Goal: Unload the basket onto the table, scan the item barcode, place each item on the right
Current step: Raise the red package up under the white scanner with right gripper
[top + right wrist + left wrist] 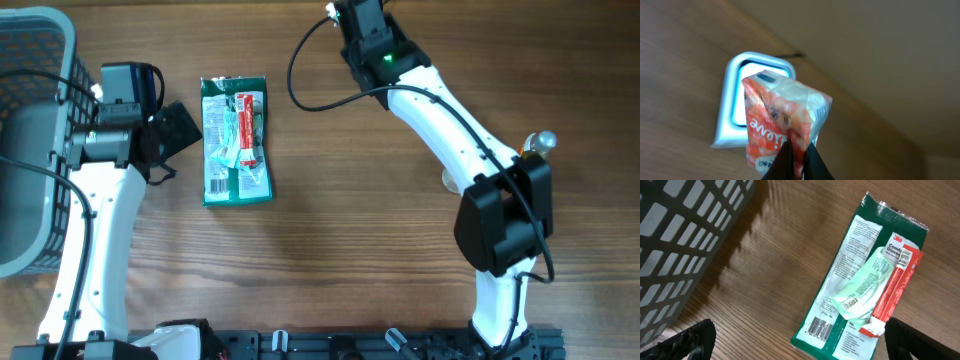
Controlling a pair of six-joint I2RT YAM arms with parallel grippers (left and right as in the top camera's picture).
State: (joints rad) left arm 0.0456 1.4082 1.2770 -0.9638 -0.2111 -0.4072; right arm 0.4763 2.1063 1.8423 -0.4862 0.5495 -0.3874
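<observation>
We see the right gripper (798, 152) pressed together on the lower edge of an orange-and-white packet (777, 122), pinching it between both fingertips. This shows only in the right wrist view. There the packet stands upright in front of a silver-rimmed scanner (729, 97), covering much of its pale window; we cannot tell whether the two touch. From overhead, the right arm (450, 120) reaches across to the far edge of the desk (350, 240), a little right of the middle, and its fingers are just inside the top edge of that picture. The left gripper (168, 148) is spread wide and holds nothing; it hovers near the left edge of the desk. Just beside it lies a green glove pack (236, 140), flat on the desk with its long side running toward the far edge. In the left wrist view, a barcode (820, 327) shows at the near corner of the pack's white label. A grey basket (40, 60) sits at the far left corner of the desk, behind the left arm.
</observation>
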